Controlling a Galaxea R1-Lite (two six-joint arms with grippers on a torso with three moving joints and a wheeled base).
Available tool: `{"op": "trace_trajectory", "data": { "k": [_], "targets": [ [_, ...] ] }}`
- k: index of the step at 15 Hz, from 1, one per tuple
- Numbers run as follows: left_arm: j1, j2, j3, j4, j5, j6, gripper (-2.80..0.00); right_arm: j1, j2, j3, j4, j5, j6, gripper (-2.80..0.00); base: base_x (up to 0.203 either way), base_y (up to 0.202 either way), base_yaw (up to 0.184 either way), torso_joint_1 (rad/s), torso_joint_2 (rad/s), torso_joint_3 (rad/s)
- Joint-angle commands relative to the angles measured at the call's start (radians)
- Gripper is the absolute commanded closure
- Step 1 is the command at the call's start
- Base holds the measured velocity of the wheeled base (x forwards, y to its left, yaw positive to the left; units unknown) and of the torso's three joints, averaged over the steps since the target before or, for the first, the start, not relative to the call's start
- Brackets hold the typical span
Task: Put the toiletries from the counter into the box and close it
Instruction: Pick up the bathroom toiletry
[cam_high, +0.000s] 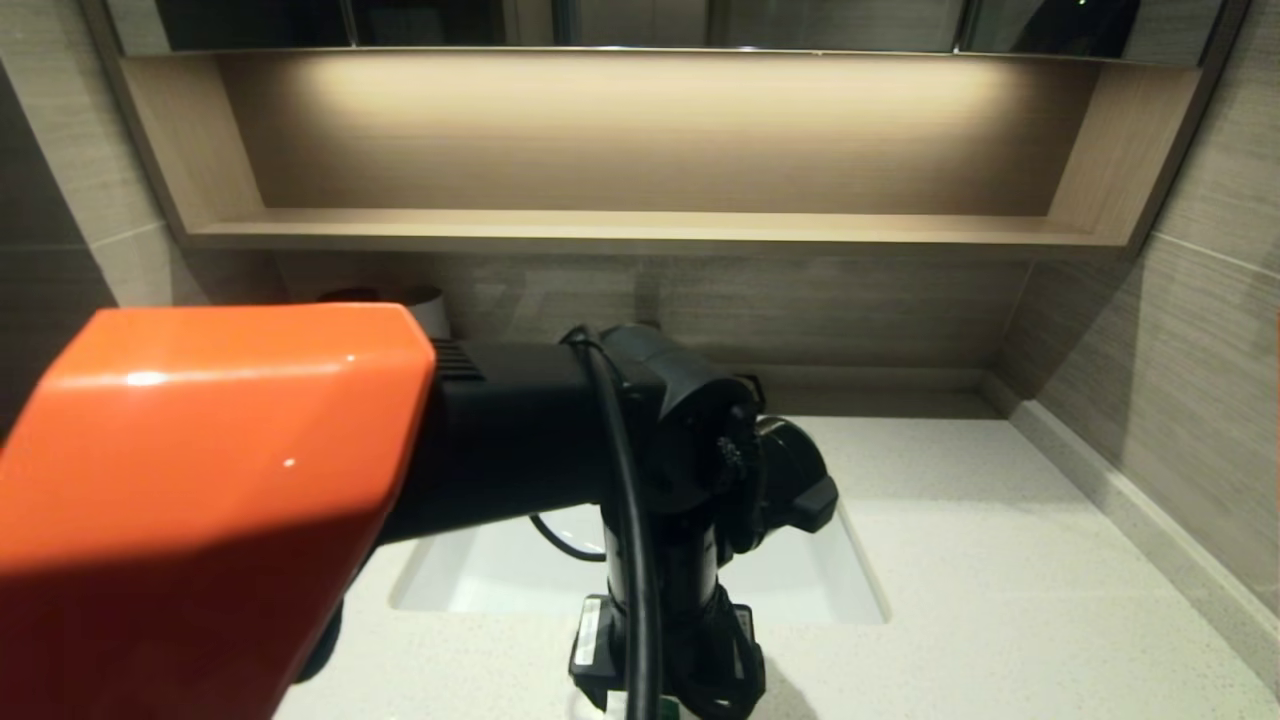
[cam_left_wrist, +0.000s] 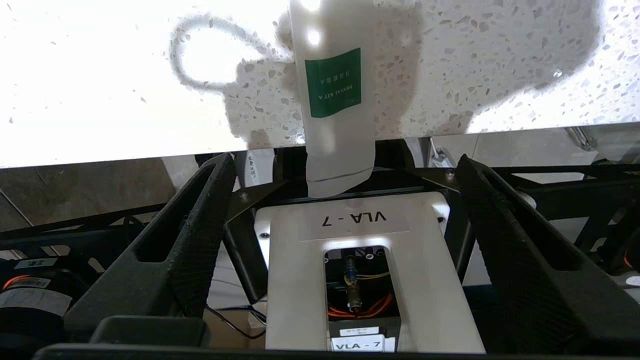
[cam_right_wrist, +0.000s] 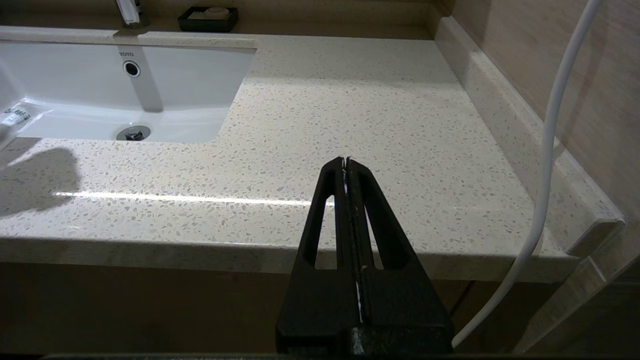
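Over counter (cam_left_wrist: 100, 75): slim clear sleeve (cam_left_wrist: 334, 100), green label.

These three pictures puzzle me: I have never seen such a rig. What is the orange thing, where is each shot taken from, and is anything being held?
It is a two-armed robot at a bathroom counter with a white sink. The head camera looks down, mostly blocked by the orange-and-black left arm. The left wrist camera shows the left gripper with jaws wide apart, holding nothing; a slim sleeve with a green label lies on the counter, its end over the edge. The right wrist camera shows the right gripper, jaws shut and empty, parked before the counter's front edge. A small black dish sits beside the tap.
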Motion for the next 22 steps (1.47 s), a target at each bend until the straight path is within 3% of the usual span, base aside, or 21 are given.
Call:
{"op": "trace_trajectory", "data": {
  "k": [1,22],
  "targets": [
    [0.004,0.008,0.000,0.002,-0.005,-0.005,-2.80,0.001,0.000,0.002,0.000,0.000,0.000,0.00,0.000,0.000,0.000,0.000,0.00,0.000],
    [0.021,0.033,0.004,0.003,0.002,-0.004,-2.80,0.000,-0.002,0.002,0.000,0.000,0.000,0.00,0.000,0.000,0.000,0.000,0.00,0.000]
  ]
}}
